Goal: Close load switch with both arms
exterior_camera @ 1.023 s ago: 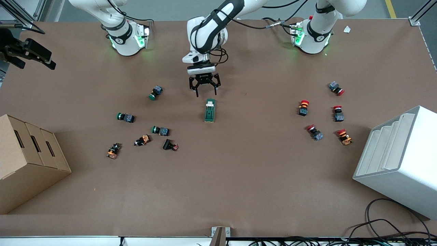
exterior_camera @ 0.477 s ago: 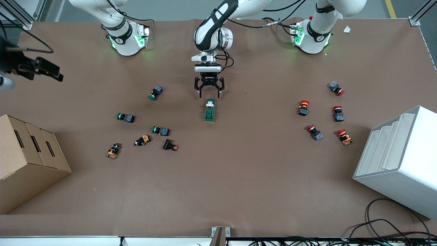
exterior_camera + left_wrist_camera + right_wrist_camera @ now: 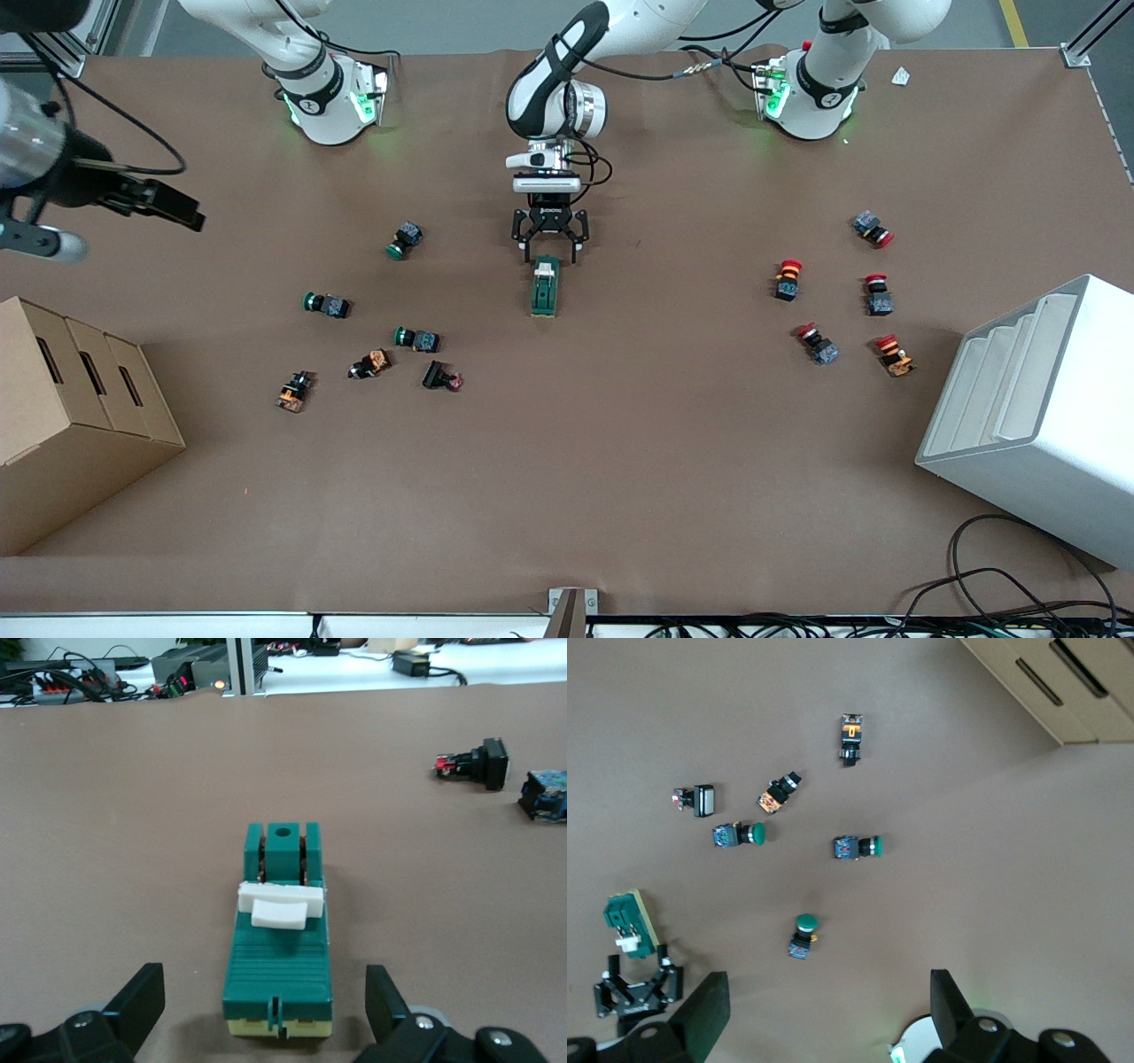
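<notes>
The load switch (image 3: 544,289), a dark-green block with a white lever (image 3: 280,905), lies flat in the middle of the table. My left gripper (image 3: 549,257) is open and low over the switch's end that points to the robot bases. Its fingers (image 3: 142,999) flank that end (image 3: 280,988) with a gap on each side and do not touch it. My right gripper (image 3: 173,208) hangs open and empty, high over the right arm's end of the table. The right wrist view looks down on the switch (image 3: 627,921) and the left gripper (image 3: 638,992).
Green push-buttons (image 3: 404,239) and orange ones (image 3: 369,363) lie scattered toward the right arm's end. Red push-buttons (image 3: 787,278) lie toward the left arm's end. A cardboard box (image 3: 71,416) and a white stepped box (image 3: 1036,416) stand at the table's ends.
The left gripper has come down and closer to the switch, now straddling its end. The right arm's hand has swung in from the table edge toward the middle.
</notes>
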Robot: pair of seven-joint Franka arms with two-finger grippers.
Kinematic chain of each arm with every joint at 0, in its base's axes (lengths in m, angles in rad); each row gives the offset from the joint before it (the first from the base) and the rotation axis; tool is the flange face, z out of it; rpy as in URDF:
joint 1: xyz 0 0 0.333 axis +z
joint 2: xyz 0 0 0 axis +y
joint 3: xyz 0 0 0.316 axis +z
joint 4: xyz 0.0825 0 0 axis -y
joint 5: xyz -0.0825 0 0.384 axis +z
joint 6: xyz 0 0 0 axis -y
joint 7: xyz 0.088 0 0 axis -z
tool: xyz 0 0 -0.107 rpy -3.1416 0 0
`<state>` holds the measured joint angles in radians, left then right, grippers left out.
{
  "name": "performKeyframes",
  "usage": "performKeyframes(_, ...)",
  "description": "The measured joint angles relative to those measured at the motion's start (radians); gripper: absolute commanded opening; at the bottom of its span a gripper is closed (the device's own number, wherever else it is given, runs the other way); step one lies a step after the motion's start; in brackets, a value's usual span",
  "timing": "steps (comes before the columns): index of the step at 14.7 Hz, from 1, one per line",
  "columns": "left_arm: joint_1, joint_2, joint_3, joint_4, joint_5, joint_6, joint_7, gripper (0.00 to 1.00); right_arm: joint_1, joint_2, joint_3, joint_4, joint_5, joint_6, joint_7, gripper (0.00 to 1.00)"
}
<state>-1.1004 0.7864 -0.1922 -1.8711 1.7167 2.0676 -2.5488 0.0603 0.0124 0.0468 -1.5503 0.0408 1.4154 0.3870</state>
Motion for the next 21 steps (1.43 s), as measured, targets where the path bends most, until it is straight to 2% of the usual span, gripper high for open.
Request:
performKeyframes(2, 0.0, 0.014, 0.0, 0.0, 0.048, -0.03, -0.038, 1.0, 0.009, 0.008, 0.029, -0.021, 0.02, 0.031, 0.104, 1.0)
performKeyframes(5, 0.0, 0.033, 0.0, 0.0, 0.114, -0.059, -0.076, 1.0, 0.047, 0.024, 0.039, -0.077, 0.076, 0.123, 0.241, 1.0)
performKeyframes(9, -0.001, 0.068, 0.001, 0.0, 0.171, -0.108, -0.119, 1.0, 0.153, 0.032, 0.043, -0.183, 0.097, 0.306, 0.437, 1.0)
performKeyframes(11, -0.003, 0.076, 0.0, 0.002, 0.18, -0.126, -0.122, 1.0, 0.227, 0.04, 0.045, -0.237, 0.11, 0.41, 0.532, 1.0)
performKeyframes(15, -0.006, 0.08, 0.0, 0.004, 0.181, -0.133, -0.122, 1.0, 0.332, 0.092, 0.047, -0.298, 0.195, 0.584, 0.645, 1.0)
performKeyframes(21, -0.013, 0.087, 0.0, 0.006, 0.182, -0.151, -0.129, 1.0, 0.495, 0.21, 0.048, -0.387, 0.203, 0.909, 0.815, 1.0)
